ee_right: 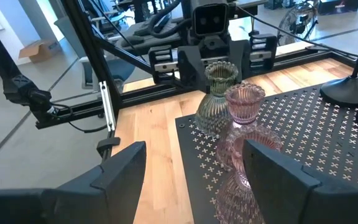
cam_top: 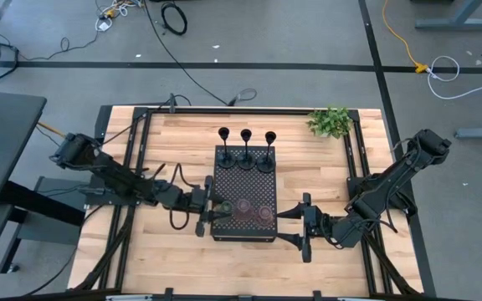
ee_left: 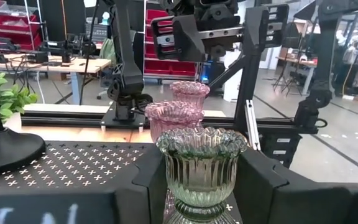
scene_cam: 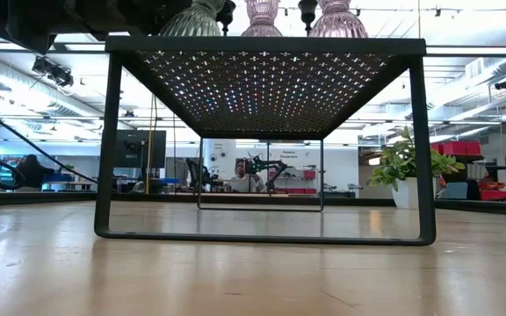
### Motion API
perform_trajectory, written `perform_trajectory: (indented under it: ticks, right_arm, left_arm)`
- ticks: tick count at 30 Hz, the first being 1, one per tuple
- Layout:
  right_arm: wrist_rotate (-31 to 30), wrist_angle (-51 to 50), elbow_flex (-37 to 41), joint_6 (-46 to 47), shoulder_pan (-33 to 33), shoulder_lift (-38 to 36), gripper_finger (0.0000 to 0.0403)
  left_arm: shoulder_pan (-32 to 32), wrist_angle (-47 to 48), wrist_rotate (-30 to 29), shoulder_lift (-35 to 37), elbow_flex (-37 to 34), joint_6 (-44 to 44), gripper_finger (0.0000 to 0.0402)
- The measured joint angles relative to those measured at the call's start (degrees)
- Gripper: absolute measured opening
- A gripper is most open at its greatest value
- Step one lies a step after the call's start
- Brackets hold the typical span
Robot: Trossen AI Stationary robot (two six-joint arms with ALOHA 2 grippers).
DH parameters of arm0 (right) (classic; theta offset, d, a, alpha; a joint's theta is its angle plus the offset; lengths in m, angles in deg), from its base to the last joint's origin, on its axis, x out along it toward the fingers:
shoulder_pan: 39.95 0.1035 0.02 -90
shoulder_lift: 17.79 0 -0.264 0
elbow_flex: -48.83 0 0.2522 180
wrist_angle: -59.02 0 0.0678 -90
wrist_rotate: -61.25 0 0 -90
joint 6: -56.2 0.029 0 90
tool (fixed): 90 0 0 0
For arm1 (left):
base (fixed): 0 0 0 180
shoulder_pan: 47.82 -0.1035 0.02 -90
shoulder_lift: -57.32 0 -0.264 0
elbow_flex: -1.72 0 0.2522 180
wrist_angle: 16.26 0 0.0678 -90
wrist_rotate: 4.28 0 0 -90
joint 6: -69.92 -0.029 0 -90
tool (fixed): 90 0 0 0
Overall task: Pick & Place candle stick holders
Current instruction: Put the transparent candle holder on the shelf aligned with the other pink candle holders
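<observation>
A black perforated tray (cam_top: pixel 233 180) stands on legs at the table's middle. Three slim black holders (cam_top: pixel 245 155) stand in a row on its far part. Along its near part stand an olive-green glass holder (cam_top: pixel 222 206) and two pinkish glass holders (cam_top: pixel 243 210) (cam_top: pixel 264 214). My left gripper (cam_top: pixel 211 208) is closed on the green holder and level at the tray's left near side. Its fingers (ee_left: pixel 148 180) stand on either side of the green holder (ee_left: pixel 201 165). My right gripper (cam_top: pixel 301 227) is open and empty just right of the tray. It points at the nearest pinkish holder (ee_right: pixel 244 162).
A small leafy plant (cam_top: pixel 330 122) stands at the table's far right corner. Black frame rails (cam_top: pixel 141 142) run along the table's left and right sides. Bare wood lies in front of the tray (cam_top: pixel 241 267) and under it (scene_cam: pixel 262 254).
</observation>
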Motion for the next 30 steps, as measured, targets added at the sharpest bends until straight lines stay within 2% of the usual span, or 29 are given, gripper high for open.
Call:
perform_trajectory:
  ticks: [4,7,30]
  right_arm:
    - [0.02,0.00,0.00,0.00,0.00,0.00,0.0263]
    - [0.02,-0.01,0.00,0.00,0.00,-0.02,0.0263]
    - [0.00,-0.02,0.00,-0.02,-0.07,-0.01,0.0263]
  left_arm:
    - [0.41,0.56,0.83,-0.02,-0.02,0.37,0.0174]
    - [0.66,0.80,0.99,-0.10,-0.11,0.38,0.0184]
    - [0.39,-3.13,0.08,-0.07,-0.09,1.43,0.0169]
